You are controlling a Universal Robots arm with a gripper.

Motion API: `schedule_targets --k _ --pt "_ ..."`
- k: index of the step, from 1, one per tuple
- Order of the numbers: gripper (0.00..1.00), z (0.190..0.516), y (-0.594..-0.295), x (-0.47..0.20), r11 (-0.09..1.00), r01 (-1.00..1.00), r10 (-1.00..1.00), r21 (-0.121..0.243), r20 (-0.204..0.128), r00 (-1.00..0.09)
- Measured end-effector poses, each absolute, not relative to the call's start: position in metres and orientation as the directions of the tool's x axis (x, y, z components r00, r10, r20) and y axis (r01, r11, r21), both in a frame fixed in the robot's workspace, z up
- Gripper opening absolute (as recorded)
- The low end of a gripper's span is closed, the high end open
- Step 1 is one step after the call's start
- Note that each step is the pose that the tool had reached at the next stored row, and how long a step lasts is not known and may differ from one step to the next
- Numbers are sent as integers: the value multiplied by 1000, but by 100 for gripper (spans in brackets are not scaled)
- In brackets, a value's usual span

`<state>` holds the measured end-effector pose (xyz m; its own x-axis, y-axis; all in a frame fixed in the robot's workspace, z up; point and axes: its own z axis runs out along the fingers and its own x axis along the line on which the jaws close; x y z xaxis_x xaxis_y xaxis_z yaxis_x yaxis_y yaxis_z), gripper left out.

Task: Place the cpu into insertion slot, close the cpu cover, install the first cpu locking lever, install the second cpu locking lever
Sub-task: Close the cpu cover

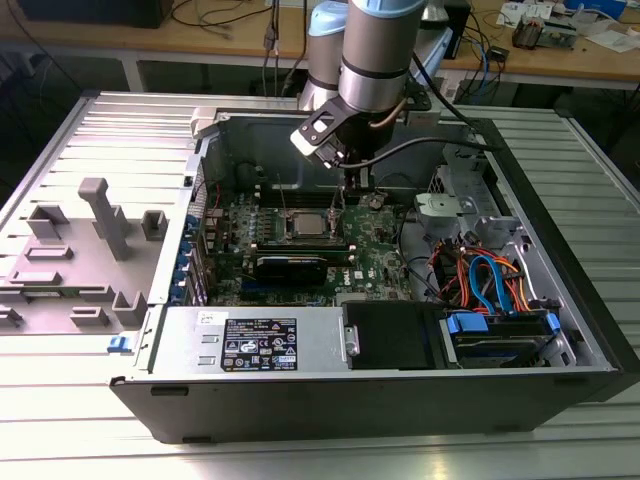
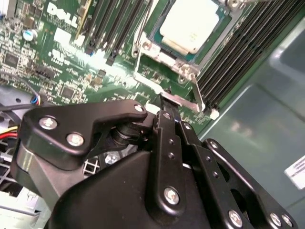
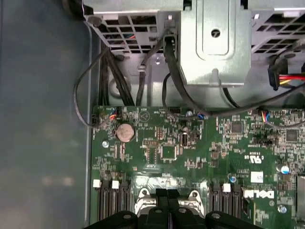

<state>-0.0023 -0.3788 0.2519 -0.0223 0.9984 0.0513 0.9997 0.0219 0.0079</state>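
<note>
The cpu, a square chip with a dull silver top, lies in the insertion slot on the green board; in the exterior view the cpu sits mid-board. The cpu cover, a thin silver frame, lies around it. One wire locking lever runs along one side, and another locking lever runs by the corner near the gripper. My gripper is shut, its black fingertips pressed together at the cover's edge tab. In the exterior view the gripper hangs just behind the socket.
Black memory slots flank the socket on both sides. A drive cage with black cables stands beyond the board. Coloured cables and a power supply fill the case front. A grey fixture sits on the exterior view's left.
</note>
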Motion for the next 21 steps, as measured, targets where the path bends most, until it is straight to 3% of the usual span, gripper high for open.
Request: schedule_targets --k 21 --pt "11 251 -379 -14 22 1000 998 8 51 -22"
